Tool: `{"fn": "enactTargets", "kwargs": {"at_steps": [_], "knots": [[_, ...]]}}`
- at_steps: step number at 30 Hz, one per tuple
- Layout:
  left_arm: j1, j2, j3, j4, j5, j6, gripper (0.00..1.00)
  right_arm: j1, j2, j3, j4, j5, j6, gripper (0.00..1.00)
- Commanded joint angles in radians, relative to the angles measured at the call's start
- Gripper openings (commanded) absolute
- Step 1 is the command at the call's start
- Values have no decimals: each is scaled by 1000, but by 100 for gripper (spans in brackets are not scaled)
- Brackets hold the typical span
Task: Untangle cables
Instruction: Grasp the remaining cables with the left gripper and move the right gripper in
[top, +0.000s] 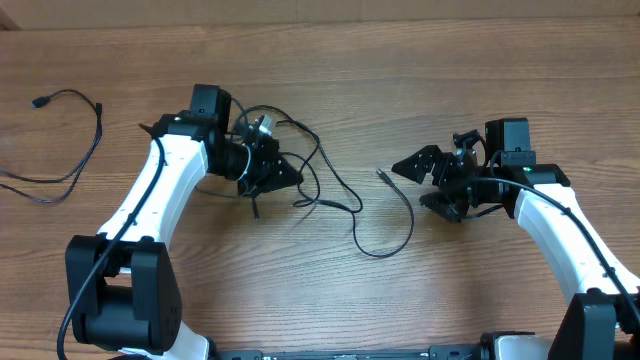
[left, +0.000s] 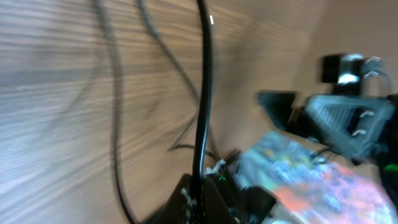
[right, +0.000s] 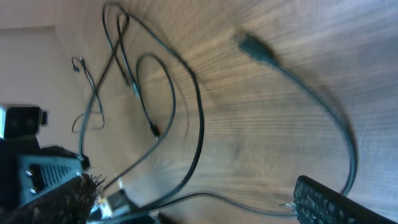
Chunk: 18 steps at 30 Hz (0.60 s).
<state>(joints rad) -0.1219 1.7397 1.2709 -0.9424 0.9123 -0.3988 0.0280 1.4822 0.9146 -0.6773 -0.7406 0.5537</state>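
Wood-grain table (top: 320, 60) is spread under both arms, and only cords are laid on it. The left pincer (top: 290, 175) is seen clamped shut on one black cord (left: 204, 93), which is run straight out ahead of its fingertips in the left wrist view. The grip is judged to be meant as an anchor, so that this strand can be drawn clear of the knot. The rest of the cables (right: 200, 118) are looped just ahead of and around that pincer, and one long strand is trailed across toward the right pincer (top: 410, 185). That pincer is held wide, with nothing between its jaws. The strand's plug end (top: 382, 173) is found just ahead of its fingertips, so it is judged to be poised there to take that free end. One further cord (top: 98, 125) is left well behind the left pincer, apart from the tangle, and is taken to be separated already. No container is seen anywhere, so nothing is held in one.
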Motion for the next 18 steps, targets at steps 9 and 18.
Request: {"fn": "enactTargets", "kwargs": {"at_steps": [9, 18], "knots": [[-58, 5, 20, 183, 183, -218, 4, 6, 0, 21, -61, -47, -1, 98], [-95, 5, 20, 303, -25, -218, 4, 6, 0, 21, -161, 2, -39, 56]]}}
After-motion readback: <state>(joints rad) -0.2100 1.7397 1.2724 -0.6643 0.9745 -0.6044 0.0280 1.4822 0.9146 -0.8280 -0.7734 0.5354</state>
